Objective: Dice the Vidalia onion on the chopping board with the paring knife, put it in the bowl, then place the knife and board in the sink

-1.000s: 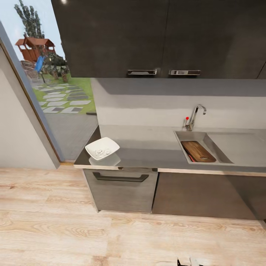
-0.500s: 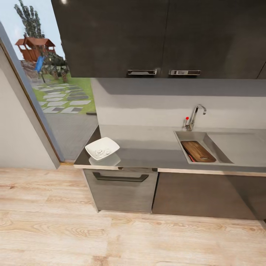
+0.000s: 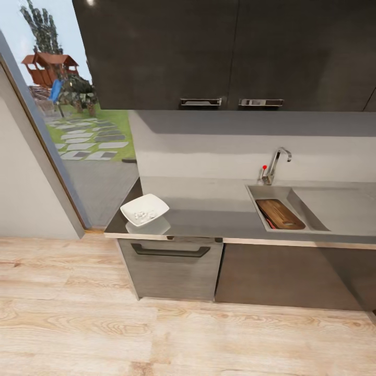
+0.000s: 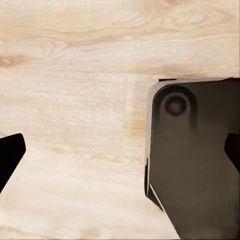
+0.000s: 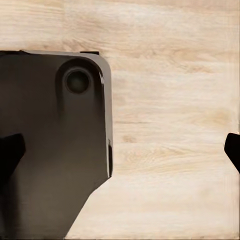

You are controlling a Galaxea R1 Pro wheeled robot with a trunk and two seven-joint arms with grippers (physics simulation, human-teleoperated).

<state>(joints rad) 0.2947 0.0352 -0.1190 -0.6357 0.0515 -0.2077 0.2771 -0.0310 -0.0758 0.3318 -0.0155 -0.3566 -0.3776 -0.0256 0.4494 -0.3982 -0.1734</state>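
Where the sink (image 3: 284,208) is let into the grey desk (image 3: 209,209) toward its right end, the chopping board (image 3: 280,214) lies inside the basin, slanting from the back left toward the front right, its near end in full view at the basin's front rim. A thin red sliver at the board's left edge is the paring knife (image 3: 269,221), mostly hidden between the board and the basin wall; its blade cannot be made out. The chrome tap (image 3: 277,163) rises from the back rim of the sink, with its red knob just beside it.

Near the desk's front left corner sits the white bowl (image 3: 144,209), well apart from the sink, holding small pale bits too blurred to identify. Its reflection shows on the desk surface below it. Dark cabinet fronts (image 3: 172,271) run under the desk, dark wall cupboards (image 3: 224,52) hang above, and a pale wooden floor (image 3: 104,324) spreads in front. At the left, a doorway opens on a garden.

Seen from the left wrist, the left claw (image 4: 120,155) is spread wide, its dark fingertips (image 4: 10,152) cropped at the edges, above floorboards and a dark rounded part of the robot's base (image 4: 195,165). From the right wrist, the right claw (image 5: 120,152) is likewise spread, empty, over the same floor and base.
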